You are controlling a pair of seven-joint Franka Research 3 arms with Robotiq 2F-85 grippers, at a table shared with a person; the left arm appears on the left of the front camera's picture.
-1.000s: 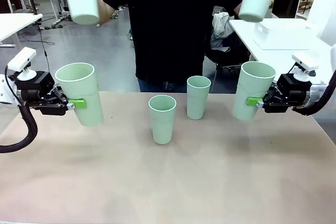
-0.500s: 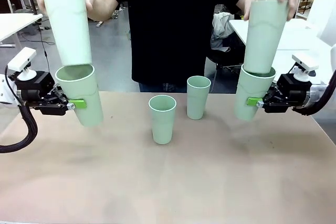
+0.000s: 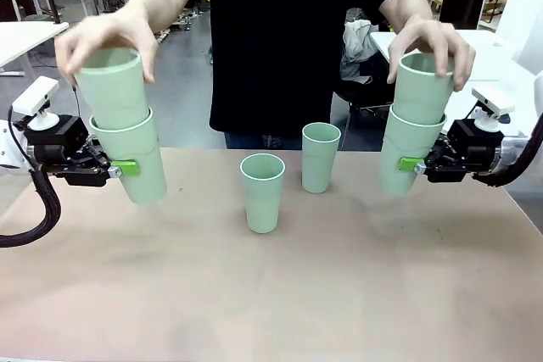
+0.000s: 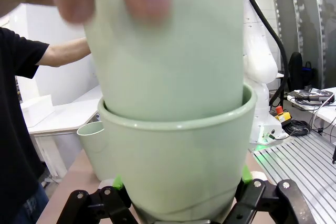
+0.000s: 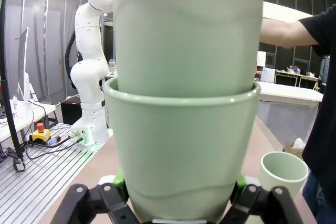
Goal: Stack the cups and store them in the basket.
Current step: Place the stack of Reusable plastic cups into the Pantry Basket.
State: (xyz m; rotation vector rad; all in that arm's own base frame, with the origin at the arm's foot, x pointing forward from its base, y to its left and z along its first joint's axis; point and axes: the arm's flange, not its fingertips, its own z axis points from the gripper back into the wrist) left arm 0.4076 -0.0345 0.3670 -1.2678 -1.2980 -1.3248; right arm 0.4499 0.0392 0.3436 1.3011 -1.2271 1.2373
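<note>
Six cups: you have six pale green tumblers to account for, two nested pairs in the air and two single ones standing on the table point(image 3: 271, 294)
Left gripper: your left gripper point(image 3: 120, 169) is clamped across the lower body of the left outer cup point(image 3: 140, 158); in the left wrist view its green pads point(image 4: 117, 183) press the cup wall from either side
Left outer cup: held clear of the table near its far left corner, mouth up, rim leaning toward the left edge
Left inner cup: the left inner cup point(image 3: 113, 86) sits partway down inside the outer one, its upper part above the rim
Hand over the left stack: the hand over the left stack point(image 3: 106, 36) is blurred, fingers spread over the inner cup's top
Right gripper: your right gripper point(image 3: 416, 164) is closed tight on the lower body of the right outer cup point(image 3: 403, 154)
Right outer cup: held off the table near its far right corner, mouth up, rim leaning slightly toward the right edge
Right inner cup: the right inner cup point(image 3: 422, 91) is nested partway in, upper part showing
Hand over the right stack: the hand over the right stack point(image 3: 434, 40) cups the inner cup's top
Near middle cup: the near middle cup point(image 3: 262, 197) stands upright midway between the left and right edges, nearer the far edge
Far middle cup: the far middle cup point(image 3: 320, 163) stands upright close to the far edge, just right of the near one and apart from it
</note>
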